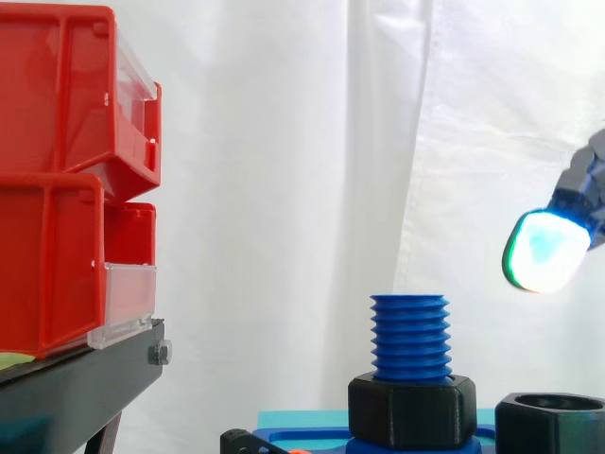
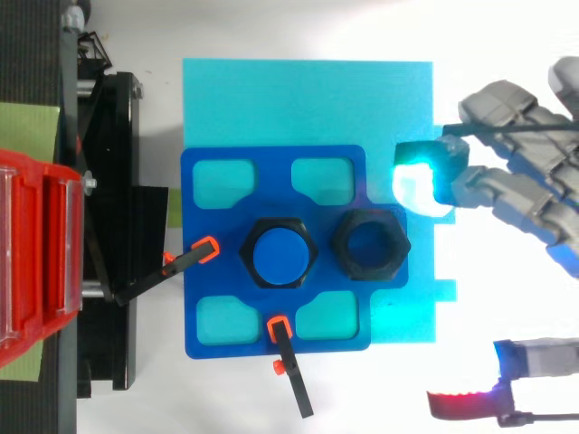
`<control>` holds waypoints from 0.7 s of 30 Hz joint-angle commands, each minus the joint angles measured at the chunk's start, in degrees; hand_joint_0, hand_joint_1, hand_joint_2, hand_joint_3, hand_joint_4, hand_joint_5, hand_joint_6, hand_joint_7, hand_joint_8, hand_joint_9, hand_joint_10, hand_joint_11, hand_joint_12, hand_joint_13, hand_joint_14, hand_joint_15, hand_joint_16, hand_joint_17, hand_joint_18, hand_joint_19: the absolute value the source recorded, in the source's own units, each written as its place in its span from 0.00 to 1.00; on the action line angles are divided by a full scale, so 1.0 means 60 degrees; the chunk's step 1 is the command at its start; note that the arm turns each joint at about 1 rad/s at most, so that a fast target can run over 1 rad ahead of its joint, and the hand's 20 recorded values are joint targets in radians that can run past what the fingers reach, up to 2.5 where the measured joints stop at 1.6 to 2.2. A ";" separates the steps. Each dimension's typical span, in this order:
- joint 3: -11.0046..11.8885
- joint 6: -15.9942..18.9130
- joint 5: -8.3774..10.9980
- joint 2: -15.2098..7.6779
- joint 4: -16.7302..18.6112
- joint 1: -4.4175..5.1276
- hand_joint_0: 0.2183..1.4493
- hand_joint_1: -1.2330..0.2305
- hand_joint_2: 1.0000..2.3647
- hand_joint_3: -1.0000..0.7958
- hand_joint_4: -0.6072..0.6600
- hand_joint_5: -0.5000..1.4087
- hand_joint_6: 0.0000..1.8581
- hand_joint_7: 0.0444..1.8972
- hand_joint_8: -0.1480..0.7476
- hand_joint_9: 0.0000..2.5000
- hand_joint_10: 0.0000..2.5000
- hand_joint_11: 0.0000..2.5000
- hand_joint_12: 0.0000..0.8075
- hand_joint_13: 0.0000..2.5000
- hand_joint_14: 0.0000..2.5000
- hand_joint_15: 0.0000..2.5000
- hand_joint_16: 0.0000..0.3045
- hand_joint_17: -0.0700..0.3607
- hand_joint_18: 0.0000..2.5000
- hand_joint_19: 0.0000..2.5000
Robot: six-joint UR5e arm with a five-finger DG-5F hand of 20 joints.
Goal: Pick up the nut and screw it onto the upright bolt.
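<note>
Hand (image 2: 516,194) hovers near loose black nut (image 2: 370,245), fingers released, holding nothing; blue bolt (image 1: 409,336) stands upright just beside it.

No legible text or numbers anywhere.

The robot hand (image 2: 520,194) enters from the right, fingers loosely extended and spread, pads (image 2: 418,185) glowing cyan and red.

The side camera sits close and level, facing the curtain (image 1: 284,142) across the bolt (image 1: 409,336), bins (image 1: 66,180) at 9 o'clock, while the top camera looks straight down from farther off; both share bolt, nut (image 2: 370,246), bins, and the hand (image 2: 511,194) at 3 o'clock.
</note>
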 commanded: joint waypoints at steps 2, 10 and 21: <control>-0.0001 -0.0285 0.0194 -0.0262 0.0418 0.0125 0.10 0.57 0.00 0.28 0.65 0.14 0.27 0.33 0.51 0.09 0.00 0.00 0.59 0.05 0.00 0.00 0.22 0.51 0.00 0.00; -0.0001 -0.1237 0.0296 -0.0276 0.0916 0.0140 0.10 0.55 0.00 0.28 0.66 0.14 0.27 0.34 0.53 0.10 0.00 0.00 0.60 0.04 0.00 0.00 0.23 0.52 0.00 0.00; -0.0001 -0.1369 0.0560 -0.0525 0.1135 0.0169 0.10 0.54 0.00 0.28 0.67 0.14 0.27 0.35 0.53 0.10 0.00 0.00 0.60 0.04 0.00 0.00 0.23 0.52 0.00 0.00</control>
